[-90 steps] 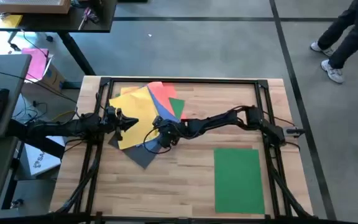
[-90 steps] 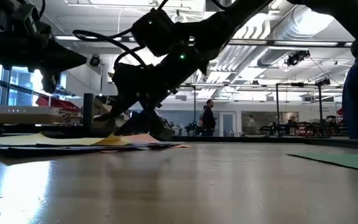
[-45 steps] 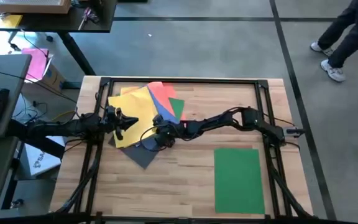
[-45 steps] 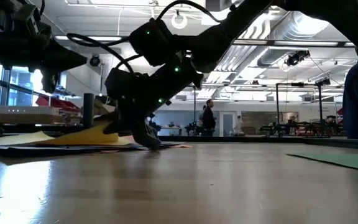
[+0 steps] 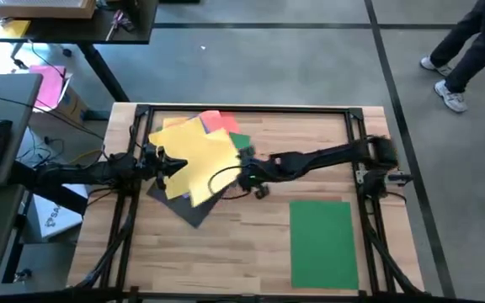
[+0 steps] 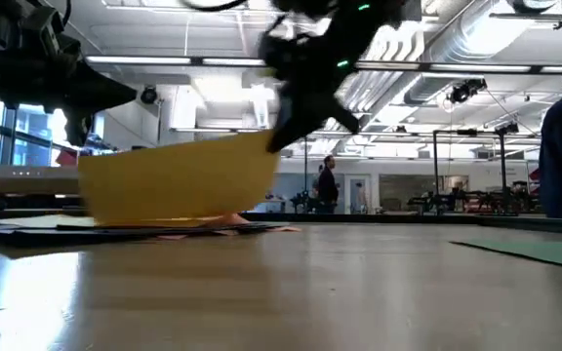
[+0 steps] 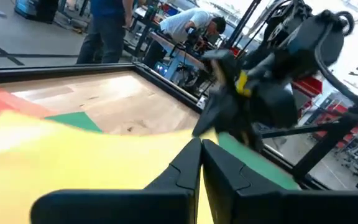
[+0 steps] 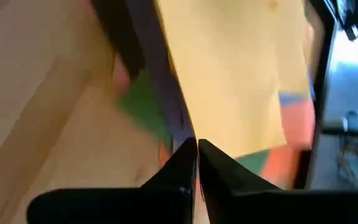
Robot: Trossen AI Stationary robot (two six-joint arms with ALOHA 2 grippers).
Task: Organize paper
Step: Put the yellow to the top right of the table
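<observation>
Since the right gripper (image 5: 244, 174) has the yellow sheet (image 5: 199, 160) pinched at one edge with jaws clenched on it and the sheet lifted off the pile, it bows into a curve in the low view (image 6: 179, 185), so I'd judge this stock as very light, floppy and easy to crease or slip. The rest of the paper (image 5: 226, 128) sits fanned at about 10 o'clock on the desk (image 5: 251, 244): orange, blue and green corners poke out under the yellow, and a dark grey sheet (image 5: 190, 212) shows at the pile's near edge. One green sheet (image 5: 324, 242) lies flat on its own at about 4 o'clock, well apart from the pile (probably the start of the sorted stack, my guess). The left gripper (image 5: 173, 166) hovers over the pile's left side with jaws pressed together, holding nothing that I can see. Grip advice: take each sheet at a free edge or corner that overhangs the others, pinch shallow, and lift slowly so the sheet below doesn't drag along. A one-edge hold lets the sheet swing and fold, so keep it low when carrying.
</observation>
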